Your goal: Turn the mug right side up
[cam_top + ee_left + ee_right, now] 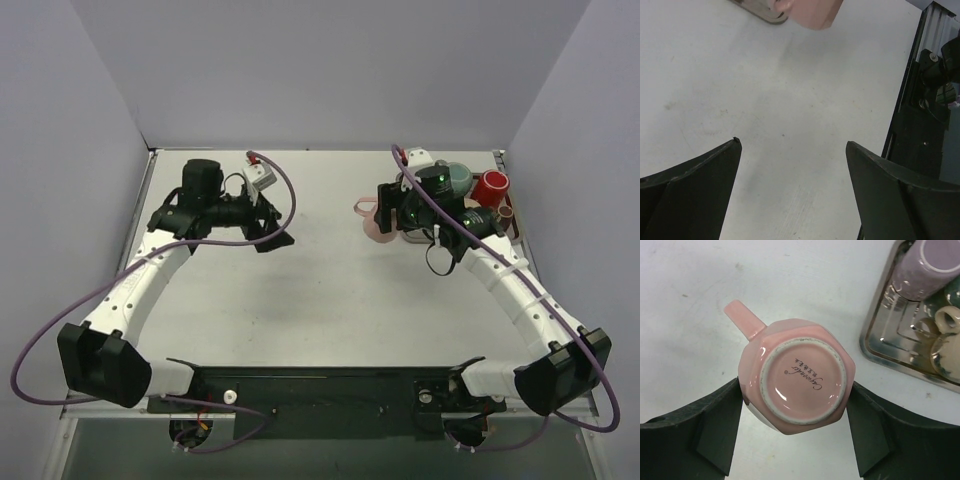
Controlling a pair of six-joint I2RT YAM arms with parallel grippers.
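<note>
A pink eight-sided mug [800, 377] is held upside down above the white table, its ringed base with printed lettering facing up and its handle [742, 320] pointing up-left. My right gripper [795, 387] is shut on the mug, one dark finger pressed against each side. From above, the mug's handle and much of its body show beside the right gripper [395, 215]. My left gripper [272, 232] hovers over bare table at the left, open [793, 142] with nothing between its fingers. The mug's side [812, 12] shows at the top edge of the left wrist view.
A metal tray [875, 347] lies just right of the mug and holds a lilac cup [922, 265] and cream pieces [945, 340]. From above, a red cup [491, 186] and a teal cup [458, 178] sit at the back right. Grey walls enclose the table.
</note>
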